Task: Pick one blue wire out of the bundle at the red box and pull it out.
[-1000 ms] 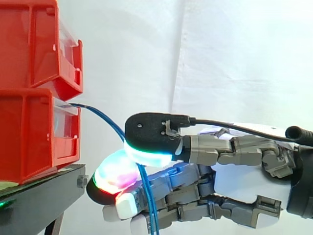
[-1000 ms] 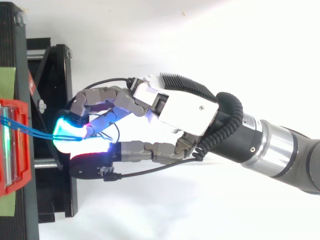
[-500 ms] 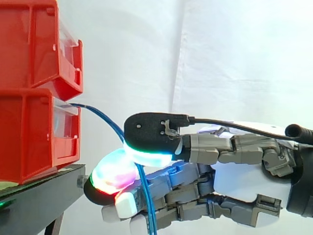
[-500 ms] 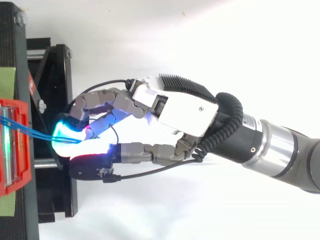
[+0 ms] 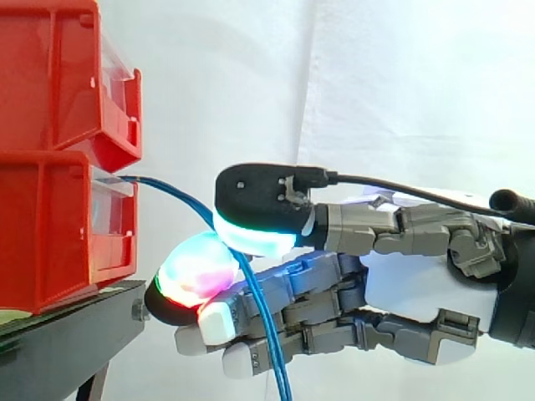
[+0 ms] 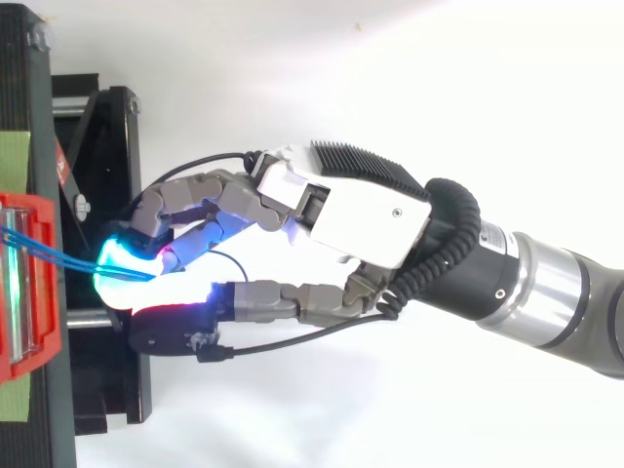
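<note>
Side view first: an upper red bin (image 5: 50, 75) is stacked on a lower red bin (image 5: 50, 225) at 9 o'clock, both parked on a black stand (image 5: 75, 334), with a white curtain (image 5: 376, 83) behind. The hand (image 5: 418, 288) is seen reaching in from 3 o'clock.

The blue wires (image 5: 171, 190) are fed out of the lower red bin's front lip and arc toward 4 o'clock. There they're pinched between the thumb pad (image 5: 251, 234) and a glowing finger pad (image 5: 196, 269). Below the pinch they're left hanging toward 6 o'clock across the other curled fingers. So the fingers are closed down narrow on the wires, not spread. How many strands are actually caught can't be told.

From the top, the wires (image 6: 58, 255) are seen stretched from the bin at 9 o'clock over to the glowing pads.
</note>
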